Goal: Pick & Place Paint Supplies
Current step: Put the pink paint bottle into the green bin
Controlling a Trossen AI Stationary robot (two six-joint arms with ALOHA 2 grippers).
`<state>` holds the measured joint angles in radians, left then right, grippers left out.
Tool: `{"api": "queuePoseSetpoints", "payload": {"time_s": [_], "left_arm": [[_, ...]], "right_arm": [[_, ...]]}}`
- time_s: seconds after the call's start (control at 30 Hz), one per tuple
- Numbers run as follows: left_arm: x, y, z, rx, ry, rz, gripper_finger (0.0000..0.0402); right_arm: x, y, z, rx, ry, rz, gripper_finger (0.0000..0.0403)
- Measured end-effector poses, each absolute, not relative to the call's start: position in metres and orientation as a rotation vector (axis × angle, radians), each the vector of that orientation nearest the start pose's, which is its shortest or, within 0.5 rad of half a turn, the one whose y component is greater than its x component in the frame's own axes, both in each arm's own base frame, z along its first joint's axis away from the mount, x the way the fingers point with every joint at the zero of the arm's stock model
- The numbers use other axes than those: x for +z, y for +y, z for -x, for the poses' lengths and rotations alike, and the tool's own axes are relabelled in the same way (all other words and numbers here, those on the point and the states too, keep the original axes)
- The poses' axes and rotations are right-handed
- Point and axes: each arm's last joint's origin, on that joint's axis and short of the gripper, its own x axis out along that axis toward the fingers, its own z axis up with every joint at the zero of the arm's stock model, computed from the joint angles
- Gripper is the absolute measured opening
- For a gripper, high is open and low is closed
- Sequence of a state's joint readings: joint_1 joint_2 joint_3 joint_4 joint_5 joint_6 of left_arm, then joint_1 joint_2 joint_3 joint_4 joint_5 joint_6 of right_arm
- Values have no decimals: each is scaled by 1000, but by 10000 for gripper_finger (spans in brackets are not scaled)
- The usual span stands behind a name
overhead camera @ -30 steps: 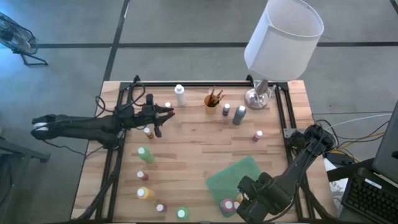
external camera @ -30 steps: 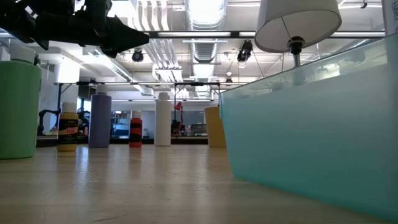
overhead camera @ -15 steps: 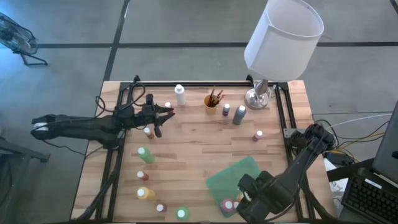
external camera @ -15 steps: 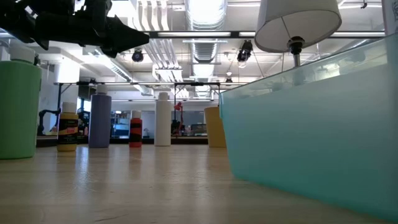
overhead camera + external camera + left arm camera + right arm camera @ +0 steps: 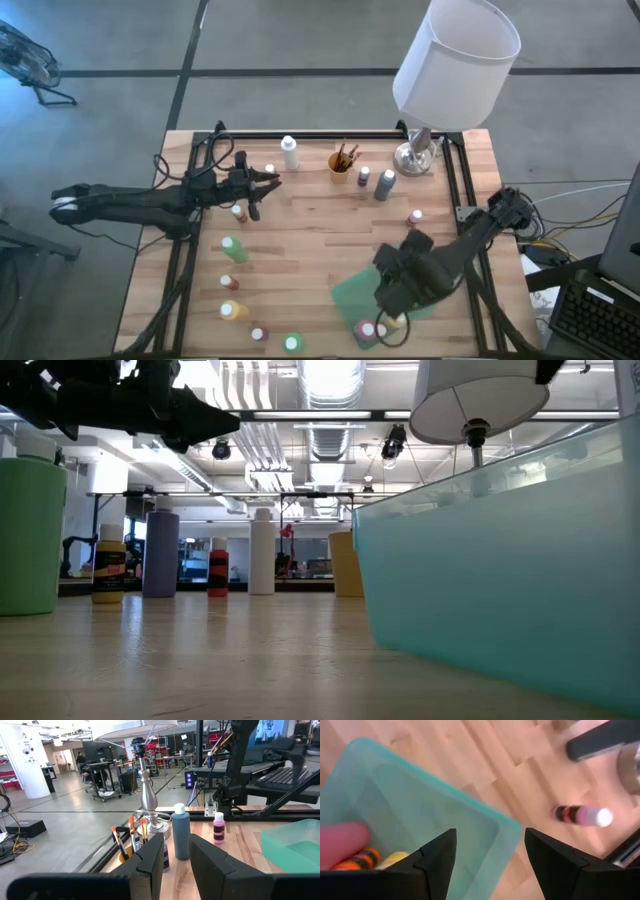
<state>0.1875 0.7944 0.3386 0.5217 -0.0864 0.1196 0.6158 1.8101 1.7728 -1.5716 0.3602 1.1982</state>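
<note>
Paint bottles inside teal bin show only between right fingers, spread wide, empty

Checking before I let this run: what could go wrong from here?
1. The right hand is over the green bin, fingers open and empty; a low pass could clip the rim.
2. The pink bottle stands near that arm and could be knocked over.
3. The lamp crowds the back-row bottles.

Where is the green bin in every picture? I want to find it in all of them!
High view: the green bin sits near the table's front edge, partly under the right gripper.
Low view: its wall fills the right side.
Left wrist view: its corner shows at the right edge.
Right wrist view: it lies below, bottles inside.
Shared landmark: the lamp.
</note>
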Motion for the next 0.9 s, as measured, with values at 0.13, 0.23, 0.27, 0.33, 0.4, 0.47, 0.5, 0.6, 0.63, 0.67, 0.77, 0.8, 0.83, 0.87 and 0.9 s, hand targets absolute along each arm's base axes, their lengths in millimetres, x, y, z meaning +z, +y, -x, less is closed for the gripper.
{"api": "queuePoseSetpoints", "payload": {"time_s": [0.13,0.23,0.27,0.33,0.4,0.47,0.5,0.6,0.63,0.67,0.77,0.8,0.83,0.87,0.9], "left_arm": [[244,36,-174,278,-49,-122,97],[244,36,-174,277,-49,-122,97],[244,36,-174,278,-48,-122,97],[244,35,-174,277,-48,-122,97],[244,35,-174,277,-48,-122,97],[244,35,-174,277,-47,-122,97],[244,35,-174,277,-47,-122,97],[243,35,-174,277,-42,-122,97],[243,35,-174,276,-41,-122,97],[243,35,-174,276,-41,-122,97],[243,35,-174,276,-41,-122,97],[243,35,-174,277,-40,-122,97],[243,35,-174,276,-40,-122,97],[243,35,-174,276,-39,-122,97],[243,36,-174,276,-37,-122,97]], "right_arm": [[329,157,-266,-625,1228,-255,227],[338,141,-256,-638,1198,-276,232],[340,136,-251,-646,1189,-286,234],[343,128,-240,-669,1170,-323,239],[343,120,-227,-704,1153,-373,243],[340,112,-213,-747,1136,-427,247],[339,109,-206,-768,1126,-457,248],[334,97,-187,-827,1098,-540,252],[332,94,-182,-842,1088,-561,254],[330,91,-177,-854,1083,-575,255],[324,83,-164,-884,1066,-613,259],[322,81,-160,-890,1063,-616,261],[320,79,-157,-899,1058,-617,262],[317,76,-155,-910,1049,-615,263],[314,74,-153,-921,1038,-604,264]]}}
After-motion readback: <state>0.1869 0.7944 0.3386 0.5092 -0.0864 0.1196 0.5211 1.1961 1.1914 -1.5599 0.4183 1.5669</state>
